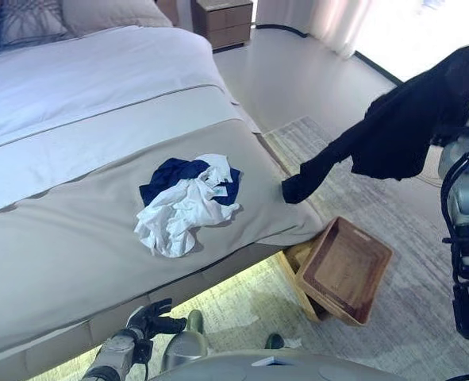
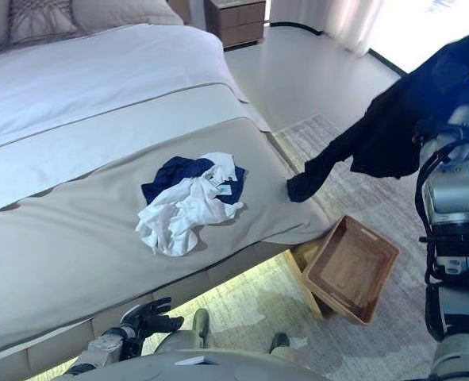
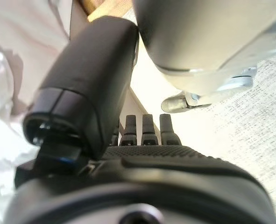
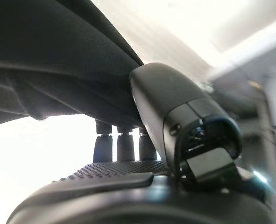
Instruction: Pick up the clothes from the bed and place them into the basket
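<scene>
Black garment [image 1: 401, 131] hangs at the right edge of the frame, draped from the raised right hand [image 4: 128, 144]. One long sleeve or leg trails down and left, its tip just beside the bed's [image 1: 51, 238] near right corner, above the rug [image 1: 401, 238]. In the right wrist view the dark cloth lies over the fingers [image 4: 102, 144] and thumb, which grip it from below.

Right arm is lifted high at the frame's right side, forearm roughly upright, hand at the top right.

Basket [image 1: 345, 270], wicker, sits tilted on the rug at lower right of centre, just beside the bed's corner, below and left of the hanging garment, apart from it.

A crumpled white and navy pile of clothes [image 1: 188, 202] lies on the beige bed cover at mid-frame, well apart from both hands.

Left hand [image 1: 153, 321] hangs low at the bottom left, by the bed's side, fingers loosely spread, holding nothing.
</scene>
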Controlling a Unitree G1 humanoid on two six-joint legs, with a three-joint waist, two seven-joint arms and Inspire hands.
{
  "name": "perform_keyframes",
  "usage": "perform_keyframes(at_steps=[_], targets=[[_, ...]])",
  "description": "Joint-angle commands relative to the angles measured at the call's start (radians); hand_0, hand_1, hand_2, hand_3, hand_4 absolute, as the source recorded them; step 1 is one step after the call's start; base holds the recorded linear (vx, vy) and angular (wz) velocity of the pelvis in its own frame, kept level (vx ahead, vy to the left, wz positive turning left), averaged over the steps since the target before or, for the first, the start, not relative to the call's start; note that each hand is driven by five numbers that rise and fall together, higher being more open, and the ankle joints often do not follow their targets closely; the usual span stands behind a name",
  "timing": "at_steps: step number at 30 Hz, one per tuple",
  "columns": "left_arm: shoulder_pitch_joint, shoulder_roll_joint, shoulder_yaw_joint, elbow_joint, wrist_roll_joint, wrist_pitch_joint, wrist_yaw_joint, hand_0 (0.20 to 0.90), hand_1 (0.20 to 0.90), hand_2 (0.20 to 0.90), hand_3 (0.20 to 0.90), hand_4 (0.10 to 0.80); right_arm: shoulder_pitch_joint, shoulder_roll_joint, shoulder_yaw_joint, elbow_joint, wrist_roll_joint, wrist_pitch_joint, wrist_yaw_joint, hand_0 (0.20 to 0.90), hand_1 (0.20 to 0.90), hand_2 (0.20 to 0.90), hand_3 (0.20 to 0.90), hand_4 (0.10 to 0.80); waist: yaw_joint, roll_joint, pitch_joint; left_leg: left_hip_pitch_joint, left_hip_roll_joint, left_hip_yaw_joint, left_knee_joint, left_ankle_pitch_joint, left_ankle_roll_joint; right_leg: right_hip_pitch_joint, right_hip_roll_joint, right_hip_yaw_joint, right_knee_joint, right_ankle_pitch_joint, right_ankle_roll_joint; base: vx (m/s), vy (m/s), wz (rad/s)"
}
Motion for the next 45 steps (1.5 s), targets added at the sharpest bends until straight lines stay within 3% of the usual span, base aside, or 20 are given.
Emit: perform_keyframes(at_steps=[1,8,15,16,17,26,35,39,41,43,45], targets=[[-0.022,0.025,-0.084,0.056,0.013,-0.011,0.0,0.9,0.9,0.9,0.9,0.8,-0.076,-0.07,0.004,0.0,-0.085,-0.057,0.002,0.3,0.3,0.3,0.2,0.1,0.004,0.004,-0.068,0.0,0.009,0.035,-0.011,-0.071,0.003,-0.031,0.037,-0.004,0.098,-0.101,-0.041,-0.068,-0.111,-0.15],[-0.056,0.024,-0.124,0.031,-0.014,-0.023,0.005,0.9,0.9,0.9,0.9,0.8,-0.06,-0.053,0.022,0.076,-0.102,-0.034,-0.046,0.3,0.3,0.3,0.2,0.1,-0.015,0.03,-0.012,-0.049,0.024,0.029,0.018,-0.056,-0.007,-0.087,0.043,0.011,0.12,-0.098,-0.057,-0.13,-0.117,-0.12],[-0.144,0.024,-0.185,-0.021,-0.084,-0.046,0.027,0.9,0.9,0.9,0.9,0.8,-0.19,-0.075,0.117,0.264,-0.095,0.01,-0.074,0.3,0.3,0.3,0.2,0.1,-0.043,0.081,0.112,-0.15,0.032,0.017,0.054,-0.032,-0.024,-0.206,0.041,0.034,0.151,-0.083,-0.065,-0.239,-0.101,-0.07],[-0.157,0.023,-0.194,-0.026,-0.093,-0.047,0.031,0.9,0.9,0.9,0.9,0.8,-0.211,-0.076,0.138,0.297,-0.092,0.03,-0.062,0.451,0.451,0.451,0.376,0.276,-0.046,0.091,0.126,-0.164,0.033,0.016,0.058,-0.028,-0.026,-0.223,0.038,0.037,0.16,-0.085,-0.067,-0.176,-0.069,-0.2],[-0.169,0.023,-0.201,-0.032,-0.103,-0.049,0.032,0.9,0.9,0.9,0.9,0.8,-0.232,-0.079,0.161,0.335,-0.085,0.05,-0.046,0.9,0.9,0.9,0.9,0.8,-0.049,0.103,0.141,-0.179,0.033,0.014,0.062,-0.024,-0.029,-0.243,0.036,0.04,0.17,-0.088,-0.068,-0.119,-0.039,-0.17],[-0.236,0.024,-0.248,-0.092,-0.196,-0.088,0.045,0.9,0.9,0.9,0.9,0.8,-0.442,-0.084,0.363,0.587,-0.109,0.103,0.014,0.9,0.9,0.9,0.9,0.8,-0.066,0.202,0.256,-0.321,0.017,0.022,0.103,-0.012,-0.025,-0.469,0.021,0.078,0.28,-0.102,-0.088,-0.146,-0.008,-0.18],[-0.219,0.04,-0.246,-0.139,-0.213,-0.09,0.02,0.9,0.9,0.9,0.9,0.8,-0.428,-0.078,0.368,0.577,-0.148,0.075,-0.046,0.9,0.9,0.9,0.9,0.8,-0.075,0.24,0.298,-0.355,0.004,0.029,0.118,-0.014,-0.022,-0.536,0.02,0.08,0.347,-0.123,-0.099,-0.003,0.024,-0.01],[-0.192,0.038,-0.238,-0.146,-0.22,-0.107,0.008,0.9,0.9,0.9,0.9,0.8,-0.402,-0.074,0.311,0.421,-0.165,-0.041,-0.143,0.9,0.9,0.9,0.9,0.8,-0.074,0.237,0.296,-0.323,0.007,0.037,0.101,-0.019,-0.024,-0.504,0.017,0.069,0.346,-0.134,-0.097,0.07,0.095,-0.01],[-0.176,0.033,-0.227,-0.147,-0.216,-0.115,0.006,0.9,0.9,0.9,0.9,0.8,-0.385,-0.065,0.272,0.288,-0.214,-0.046,-0.151,0.9,0.9,0.9,0.9,0.8,-0.072,0.23,0.29,-0.306,0.008,0.039,0.097,-0.024,-0.024,-0.489,0.013,0.061,0.346,-0.14,-0.097,0.085,0.125,0.03],[-0.162,0.026,-0.205,-0.14,-0.215,-0.12,-0.003,0.9,0.9,0.9,0.9,0.8,-0.357,-0.048,0.243,0.138,-0.302,-0.093,-0.13,0.9,0.9,0.9,0.9,0.8,-0.066,0.218,0.277,-0.287,0.005,0.041,0.093,-0.031,-0.023,-0.466,0.006,0.047,0.342,-0.143,-0.093,0.093,0.149,0.04],[-0.158,0.023,-0.176,-0.136,-0.21,-0.106,-0.012,0.9,0.9,0.9,0.9,0.8,-0.328,-0.033,0.257,0.005,-0.366,-0.109,-0.017,0.9,0.9,0.9,0.9,0.8,-0.057,0.198,0.262,-0.275,-0.003,0.04,0.097,-0.039,-0.021,-0.443,-0.003,0.028,0.334,-0.143,-0.088,0.092,0.175,0.06]])
